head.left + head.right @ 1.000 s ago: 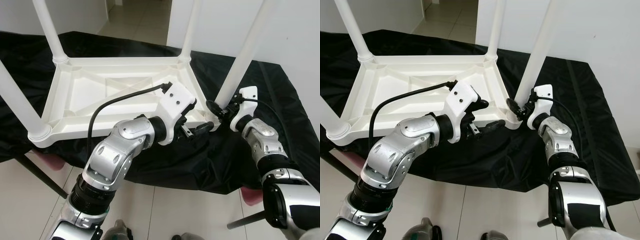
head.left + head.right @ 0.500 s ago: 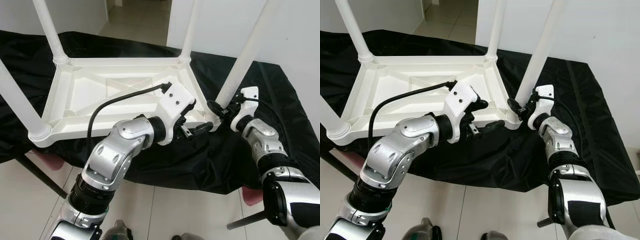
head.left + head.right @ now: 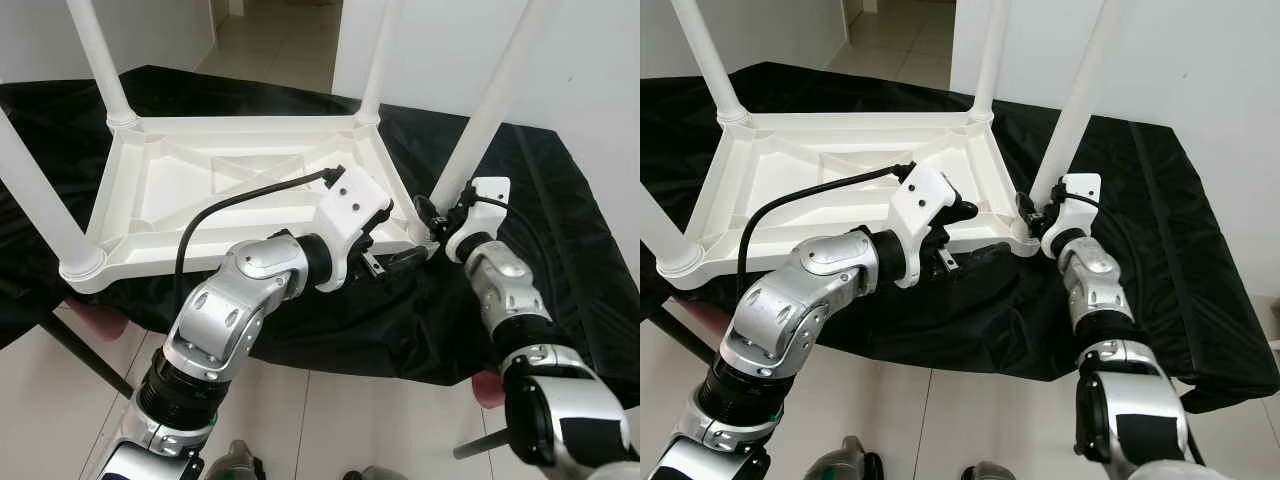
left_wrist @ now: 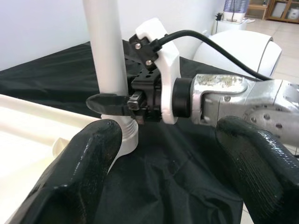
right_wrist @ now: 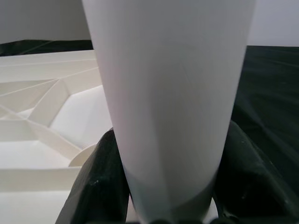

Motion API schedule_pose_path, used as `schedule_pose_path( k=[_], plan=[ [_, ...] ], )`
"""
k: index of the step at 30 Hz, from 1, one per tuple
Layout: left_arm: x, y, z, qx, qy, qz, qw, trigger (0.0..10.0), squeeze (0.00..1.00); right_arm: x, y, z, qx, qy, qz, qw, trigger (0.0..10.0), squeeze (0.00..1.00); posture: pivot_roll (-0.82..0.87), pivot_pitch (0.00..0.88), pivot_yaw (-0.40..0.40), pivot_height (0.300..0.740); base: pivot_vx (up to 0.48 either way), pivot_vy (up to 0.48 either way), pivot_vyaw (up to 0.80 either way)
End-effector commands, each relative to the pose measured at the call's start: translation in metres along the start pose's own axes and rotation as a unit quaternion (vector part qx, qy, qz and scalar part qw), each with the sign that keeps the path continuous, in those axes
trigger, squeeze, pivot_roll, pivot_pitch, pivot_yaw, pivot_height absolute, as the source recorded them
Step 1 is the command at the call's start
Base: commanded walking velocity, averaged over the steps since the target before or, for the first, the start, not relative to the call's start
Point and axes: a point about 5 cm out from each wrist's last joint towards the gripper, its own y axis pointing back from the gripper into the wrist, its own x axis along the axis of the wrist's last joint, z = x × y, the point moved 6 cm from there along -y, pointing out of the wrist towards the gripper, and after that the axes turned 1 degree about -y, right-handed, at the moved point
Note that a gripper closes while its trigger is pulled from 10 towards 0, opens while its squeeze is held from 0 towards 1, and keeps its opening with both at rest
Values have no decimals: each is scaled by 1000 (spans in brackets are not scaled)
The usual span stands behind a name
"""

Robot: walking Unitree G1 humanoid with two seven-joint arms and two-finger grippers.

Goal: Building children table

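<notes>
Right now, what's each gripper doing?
Left gripper: open, holding nothing, beside the upturned white plastic table.
Right gripper: shut on the white round table leg.

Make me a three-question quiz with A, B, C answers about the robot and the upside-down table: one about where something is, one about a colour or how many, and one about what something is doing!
1. Where is the right end effector?
A. At the base of the near right leg
B. On the floor
C. Inside the table top

2. What colour is the cloth under the table?
A. Red
B. Black
C. Yellow

3. How is the left end effector?
A. Open, by the table's corner
B. Shut on a cup
C. Shut on the cloth

Answers:
1 A, its fingers sit either side of the leg's base.
2 B, the cloth is black.
3 A, the left wrist view shows its fingers spread apart.
</notes>
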Motion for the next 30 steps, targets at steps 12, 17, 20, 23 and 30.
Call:
schedule_pose_path(
  k=[12,17,20,23,30],
  plan=[
    [-1,-3,3,11,-3,-1,1000,10000,0,-17,26,4,-219,-3,-10,976,10000,0,65,9,-44,740,0,0,0],
    [-1,-4,4,10,-2,-1,1000,10000,0,-12,35,-6,-256,-13,4,967,10000,0,70,2,-49,740,0,0,0],
    [-1,-4,4,10,-1,-1,1000,10000,0,-11,36,-7,-256,-12,5,966,10000,0,70,2,-49,740,0,0,0],
    [-1,-4,5,9,-1,-1,1000,10000,0,-10,37,-6,-261,-7,3,965,10000,0,71,2,-51,740,0,0,0],
    [-2,-4,6,10,1,0,1000,10000,0,-13,40,-5,-260,-6,-6,966,10000,1000,73,4,-54,740,0,0,0]
  ],
)
